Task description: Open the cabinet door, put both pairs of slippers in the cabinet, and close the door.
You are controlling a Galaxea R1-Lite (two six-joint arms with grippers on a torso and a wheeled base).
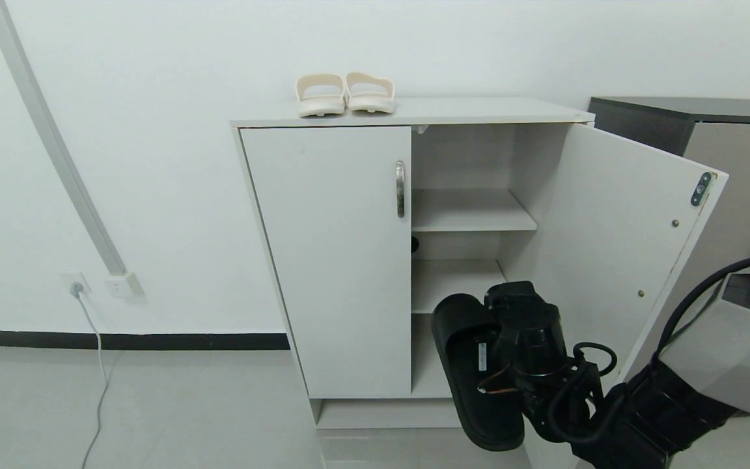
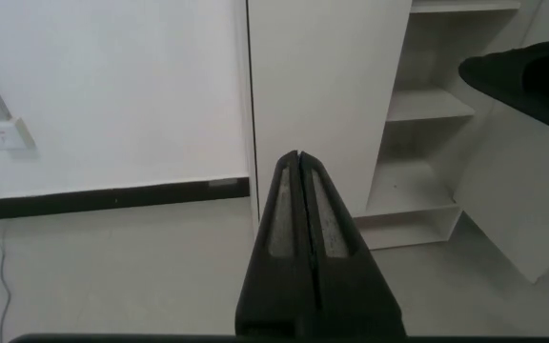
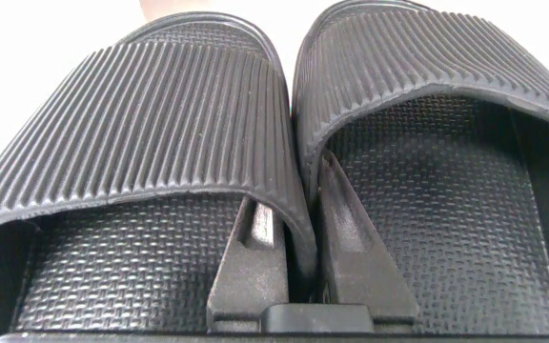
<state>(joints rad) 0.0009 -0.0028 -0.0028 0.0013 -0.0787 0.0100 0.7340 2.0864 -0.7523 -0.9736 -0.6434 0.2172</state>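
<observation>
2 wall fittings sit at the 9 o'clock side of the head view: a socket (image 1: pixel 75 284) with a grey cable (image 1: pixel 100 365) trailing down to the floor (image 1: pixel 153 404), and a small white box (image 1: pixel 122 284) at the foot of a slanted wall duct (image 1: pixel 49 137).

In its own wrist view, the left pincer (image 2: pixel 299 205) is clenched with its fingers pressed flat together and nothing between them. It is held over the floor and aimed at the cabinet's front.

The white cabinet (image 1: pixel 323 260) stands against the wall at the centre. On its top, near 12 o'clock, the cream slippers (image 1: pixel 345 94) lie side by side and touching, toes toward the wall. The left door (image 1: pixel 326 260) is shut and carries a metal handle (image 1: pixel 400 189) on its right edge. 2 shelves, an upper shelf (image 1: pixel 472 212) and a lower shelf (image 1: pixel 453 280), show in the open right half.

At 5 o'clock, just in front of that opening's lower part, the black slippers (image 1: pixel 472 371) hang nearly upright with their heels toward 6 o'clock. The right pincer (image 1: pixel 504 306) grasps them: in its wrist view, 1 finger (image 3: pixel 255 257) lies under each strap and the 2 inner strap edges are squeezed between the fingers.

The right door (image 1: pixel 609 247) stands swung open toward 3 o'clock. Beyond it is a dark grey unit (image 1: pixel 707 117).
</observation>
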